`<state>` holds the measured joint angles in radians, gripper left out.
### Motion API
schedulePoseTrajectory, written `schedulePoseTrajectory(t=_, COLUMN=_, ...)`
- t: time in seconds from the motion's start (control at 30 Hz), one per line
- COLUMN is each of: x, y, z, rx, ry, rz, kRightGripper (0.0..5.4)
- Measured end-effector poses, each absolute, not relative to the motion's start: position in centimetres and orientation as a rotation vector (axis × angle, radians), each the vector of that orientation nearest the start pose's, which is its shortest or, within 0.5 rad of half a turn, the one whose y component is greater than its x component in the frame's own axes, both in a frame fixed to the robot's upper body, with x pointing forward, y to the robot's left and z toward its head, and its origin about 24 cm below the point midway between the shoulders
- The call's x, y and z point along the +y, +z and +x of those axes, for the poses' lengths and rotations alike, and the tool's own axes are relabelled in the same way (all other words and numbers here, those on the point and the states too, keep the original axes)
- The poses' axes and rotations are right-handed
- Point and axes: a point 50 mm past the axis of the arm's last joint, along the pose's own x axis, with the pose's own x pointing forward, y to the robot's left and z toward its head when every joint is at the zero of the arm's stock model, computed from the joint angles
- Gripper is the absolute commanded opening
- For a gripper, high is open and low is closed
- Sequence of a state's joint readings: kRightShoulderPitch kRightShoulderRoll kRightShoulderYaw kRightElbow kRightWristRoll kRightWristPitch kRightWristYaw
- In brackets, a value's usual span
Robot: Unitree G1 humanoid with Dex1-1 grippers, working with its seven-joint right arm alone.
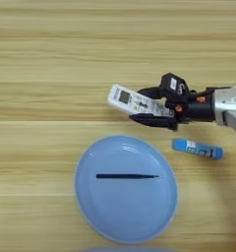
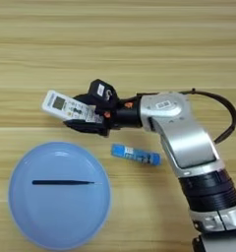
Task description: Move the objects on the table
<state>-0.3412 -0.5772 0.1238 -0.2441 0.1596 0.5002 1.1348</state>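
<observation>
Blue plate (image 1: 126, 189) near bottom edge, thin black stick (image 1: 127, 176) lying flat inside. Blue tube (image 1: 197, 148) at plate's 2 o'clock, apart from rim. Further back, fingers (image 1: 150, 105) clamped on white remote (image 1: 134, 102), one each side. Far table (image 1: 90, 44) wide open, bare wood.

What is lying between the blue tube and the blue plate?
Nothing: only bare table separates the tube from the plate, plain in both eye views. The black stick lies on the plate itself.
</observation>
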Motion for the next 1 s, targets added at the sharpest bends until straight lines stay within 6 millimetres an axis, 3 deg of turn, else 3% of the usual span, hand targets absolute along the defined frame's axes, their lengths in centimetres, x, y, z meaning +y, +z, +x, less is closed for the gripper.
schedulePoseTrajectory(t=0.77, x=-14.7, y=11.7, z=21.8, rx=0.246, ry=1.531, rz=-0.475, kRightGripper=2.90)
schedulePoseTrajectory(t=1.0, x=-14.6, y=11.1, z=21.4, rx=0.203, ry=1.591, rz=-0.499, kRightGripper=2.90)
